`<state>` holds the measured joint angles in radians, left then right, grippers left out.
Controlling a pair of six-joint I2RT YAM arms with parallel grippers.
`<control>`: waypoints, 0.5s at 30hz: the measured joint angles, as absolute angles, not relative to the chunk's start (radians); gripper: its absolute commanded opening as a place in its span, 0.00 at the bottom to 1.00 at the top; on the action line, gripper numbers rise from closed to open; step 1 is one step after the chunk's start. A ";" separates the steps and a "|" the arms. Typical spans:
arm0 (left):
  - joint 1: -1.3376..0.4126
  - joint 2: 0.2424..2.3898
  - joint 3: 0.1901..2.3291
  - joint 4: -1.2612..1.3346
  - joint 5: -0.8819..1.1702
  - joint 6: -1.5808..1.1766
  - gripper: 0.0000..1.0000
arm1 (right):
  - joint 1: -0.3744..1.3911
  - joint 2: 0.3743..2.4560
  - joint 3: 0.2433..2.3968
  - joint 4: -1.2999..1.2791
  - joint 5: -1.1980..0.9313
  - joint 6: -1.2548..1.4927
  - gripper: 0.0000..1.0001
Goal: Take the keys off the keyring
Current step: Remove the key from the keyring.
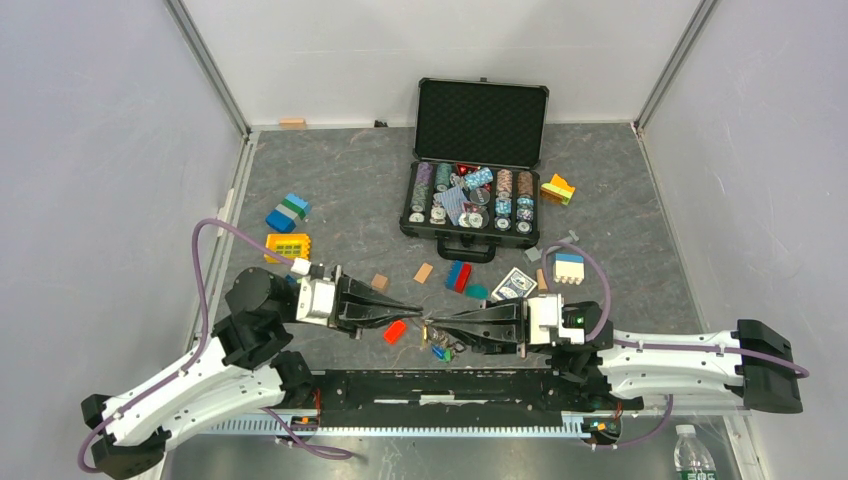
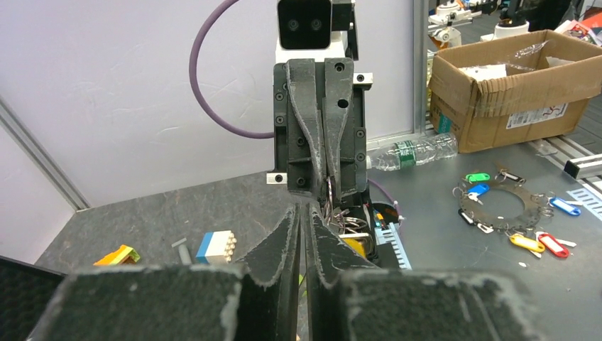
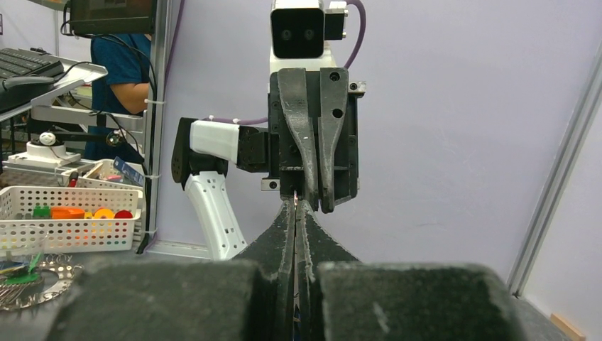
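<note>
The keyring [image 2: 329, 200], keys [image 1: 441, 348] dangling beneath it, hangs near the table's [image 1: 350, 180] front edge, pinched in the clenched right gripper [image 1: 432, 325]. The left gripper [image 1: 419, 311] meets it tip to tip, fingers nearly together; what they pinch is hidden.

The keys' [image 1: 441, 351] covers include blue and green, the keyring [image 2: 344, 224] silver, the table [image 1: 340, 180] mottled grey.

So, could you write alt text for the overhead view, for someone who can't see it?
Two robot arms meet tip to tip near the front of a grey table, the left gripper and right gripper closed beside a small bunch of keys. Behind them lie scattered toy blocks and an open case of poker chips.
</note>
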<state>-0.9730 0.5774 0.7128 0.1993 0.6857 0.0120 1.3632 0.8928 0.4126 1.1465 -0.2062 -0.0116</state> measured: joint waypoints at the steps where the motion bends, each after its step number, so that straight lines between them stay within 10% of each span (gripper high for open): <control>1: -0.973 0.578 0.713 0.194 0.682 0.015 0.11 | 1.363 0.893 0.413 1.143 -0.207 -0.012 0.00; 15: -0.973 0.579 0.713 0.181 0.698 0.017 0.15 | 1.365 0.881 0.409 1.128 -0.178 -0.010 0.00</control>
<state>-0.9730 0.5785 0.7132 0.1806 0.6983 0.0166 1.3647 0.8810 0.4088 1.1278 -0.1780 -0.0101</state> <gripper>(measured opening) 0.139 0.004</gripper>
